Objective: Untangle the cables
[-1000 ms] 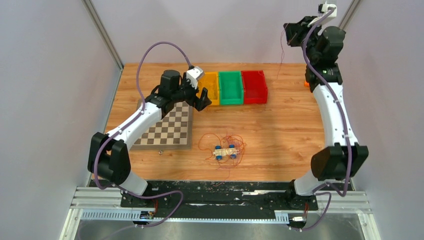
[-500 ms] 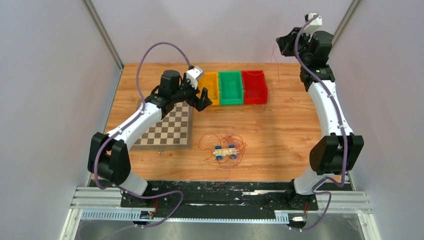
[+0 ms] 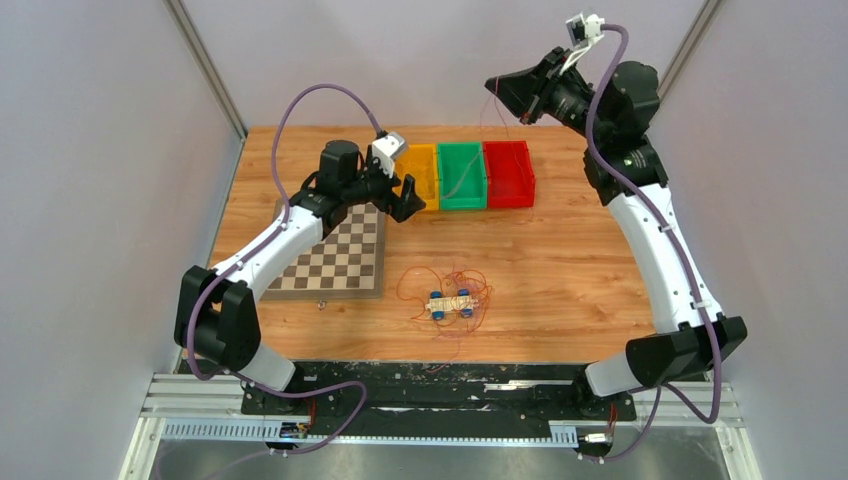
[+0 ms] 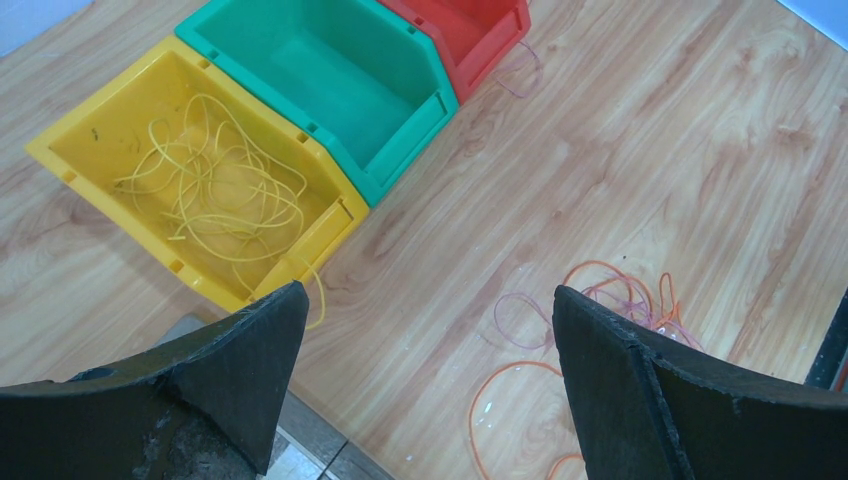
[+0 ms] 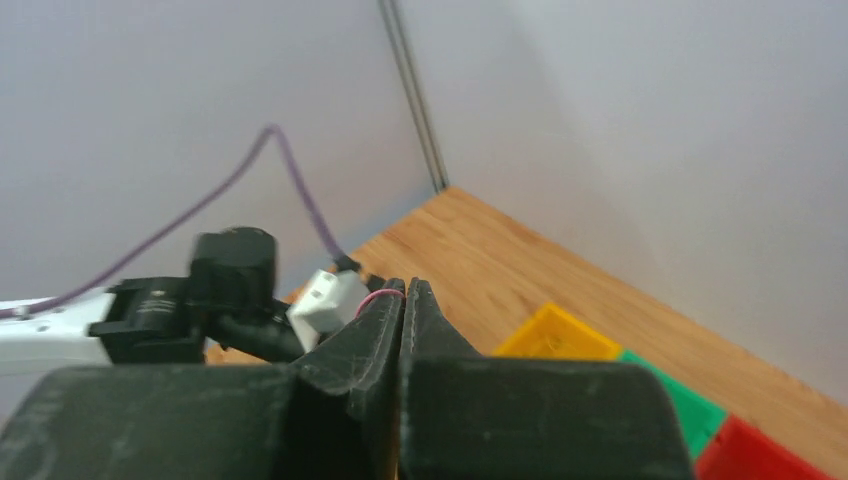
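A tangle of thin orange and red cables [image 3: 447,290] lies on the wooden table near the front middle, and its loops [image 4: 610,300] show in the left wrist view. More yellow cables [image 4: 215,190] lie coiled in the yellow bin [image 4: 60,165]. My left gripper [image 3: 400,203] hovers open and empty [image 4: 430,292] over the table beside that bin. Raised high at the back, above the red bin [image 3: 508,147], my right gripper [image 3: 495,88] is shut [image 5: 405,285] on a thin red cable [image 5: 378,296] looping out at its tips.
A green bin [image 3: 462,147] stands between the yellow and red bins at the back. A chessboard [image 3: 335,255] lies left under my left arm. A small block with blue wheels [image 3: 452,303] sits in the tangle. Grey walls close in on both sides.
My right arm has swung left from the far right corner, carrying its shut gripper and the red cable over the bins. The left arm has stayed still.
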